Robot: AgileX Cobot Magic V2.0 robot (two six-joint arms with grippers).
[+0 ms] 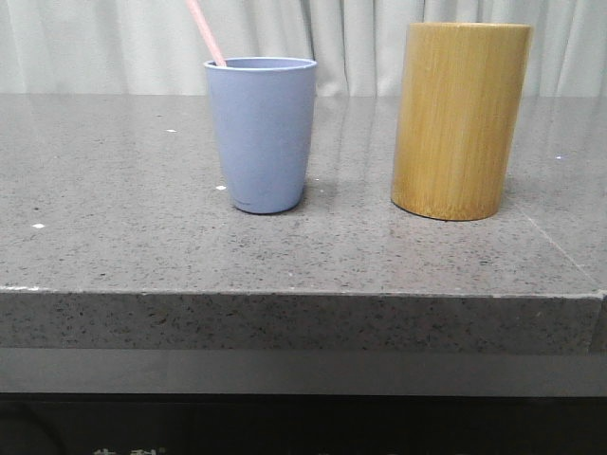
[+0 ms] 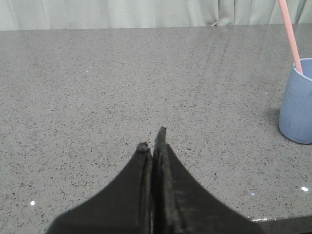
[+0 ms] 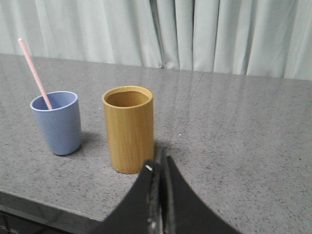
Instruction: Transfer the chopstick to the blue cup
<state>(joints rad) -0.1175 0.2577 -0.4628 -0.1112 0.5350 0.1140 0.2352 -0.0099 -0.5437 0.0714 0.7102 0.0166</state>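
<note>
A pale pink chopstick (image 1: 205, 32) stands slanted inside the blue cup (image 1: 261, 137), leaning on the cup's left rim; it also shows as a chopstick (image 3: 35, 73) in the blue cup (image 3: 57, 124) and as a chopstick (image 2: 290, 34) in the blue cup (image 2: 297, 105). My left gripper (image 2: 152, 141) is shut with nothing in it, low over bare counter well left of the cup. Just right of the bamboo holder, my right gripper (image 3: 160, 161) is shut and empty too. Neither gripper appears in the front view.
A tall tan bamboo holder (image 1: 461, 118) stands right of the blue cup; its inside looks empty in the right wrist view (image 3: 128, 127). The grey speckled counter (image 1: 114, 218) ends in a front edge close to both cups. Pale curtains (image 1: 360, 38) hang behind.
</note>
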